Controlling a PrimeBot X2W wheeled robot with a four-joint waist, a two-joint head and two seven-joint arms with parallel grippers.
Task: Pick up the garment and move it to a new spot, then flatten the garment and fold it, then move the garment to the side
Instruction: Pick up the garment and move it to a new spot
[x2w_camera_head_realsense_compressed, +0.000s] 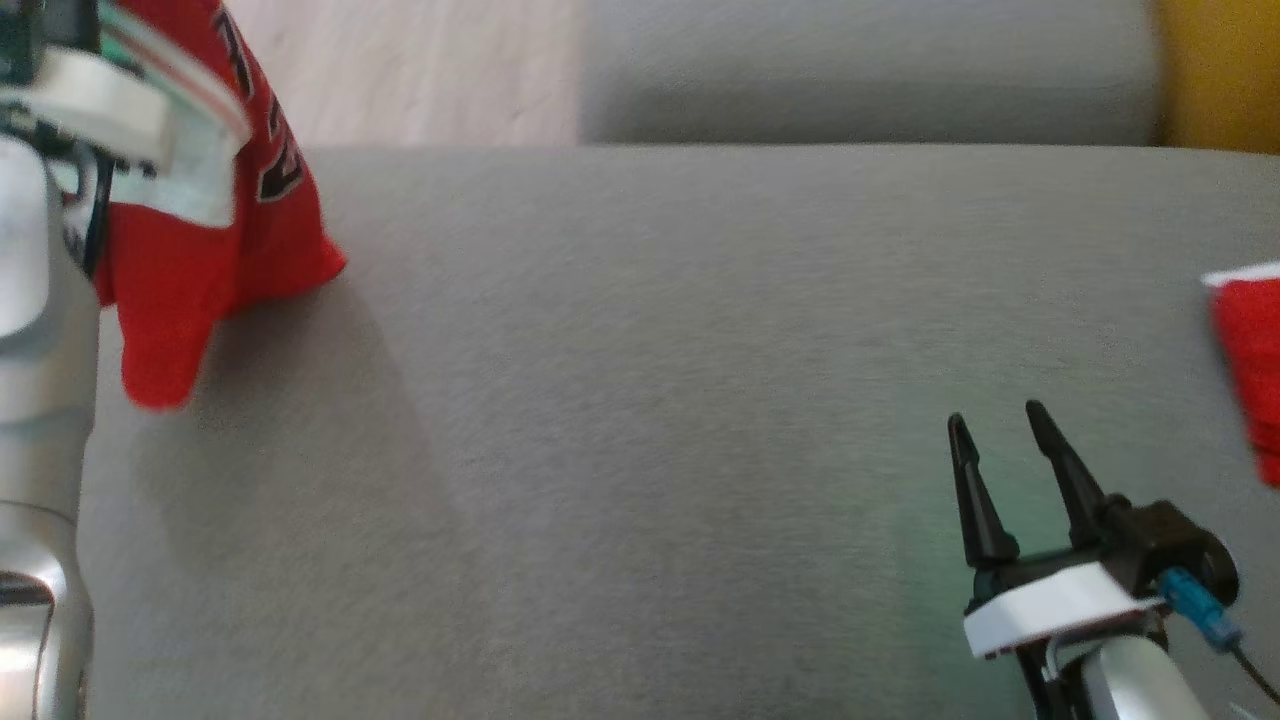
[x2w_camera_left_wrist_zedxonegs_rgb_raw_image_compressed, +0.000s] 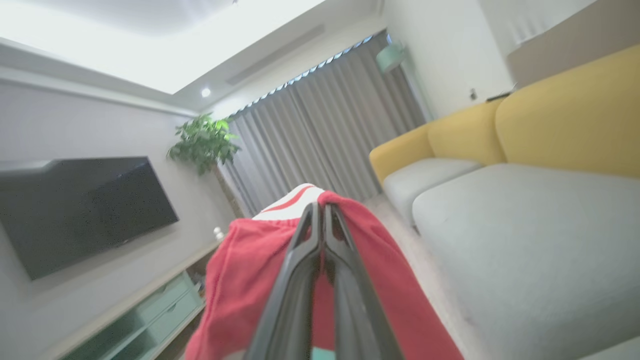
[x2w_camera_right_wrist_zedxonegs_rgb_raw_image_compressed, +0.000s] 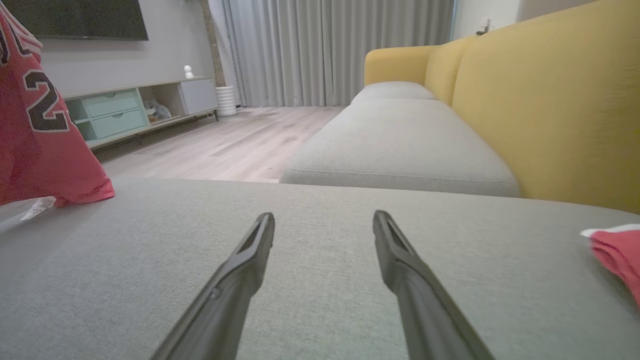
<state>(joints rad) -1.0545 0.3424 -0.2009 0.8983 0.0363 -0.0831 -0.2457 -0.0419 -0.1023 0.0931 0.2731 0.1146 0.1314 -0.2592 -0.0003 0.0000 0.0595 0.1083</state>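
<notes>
A red jersey (x2w_camera_head_realsense_compressed: 215, 215) with white trim and dark numbers hangs at the head view's upper left, its lower corner touching the grey sofa seat (x2w_camera_head_realsense_compressed: 640, 420). My left gripper (x2w_camera_left_wrist_zedxonegs_rgb_raw_image_compressed: 321, 207) is shut on the red jersey (x2w_camera_left_wrist_zedxonegs_rgb_raw_image_compressed: 240, 280), which hangs from the fingertips. The jersey (x2w_camera_right_wrist_zedxonegs_rgb_raw_image_compressed: 35, 130) also hangs at the left of the right wrist view. My right gripper (x2w_camera_head_realsense_compressed: 995, 420) sits open low over the seat at the lower right, fingers (x2w_camera_right_wrist_zedxonegs_rgb_raw_image_compressed: 250, 250) apart with nothing between them. Another piece of red cloth (x2w_camera_head_realsense_compressed: 1248, 350) with a white edge lies at the right border (x2w_camera_right_wrist_zedxonegs_rgb_raw_image_compressed: 615, 250).
The grey seat spreads wide before me, with a second cushion (x2w_camera_head_realsense_compressed: 870, 70) beyond and a yellow backrest (x2w_camera_right_wrist_zedxonegs_rgb_raw_image_compressed: 550, 110) to the right. Wooden floor (x2w_camera_right_wrist_zedxonegs_rgb_raw_image_compressed: 230, 145), a TV cabinet (x2w_camera_right_wrist_zedxonegs_rgb_raw_image_compressed: 130, 110), a wall television (x2w_camera_left_wrist_zedxonegs_rgb_raw_image_compressed: 80, 210) and curtains (x2w_camera_right_wrist_zedxonegs_rgb_raw_image_compressed: 330, 50) lie further off.
</notes>
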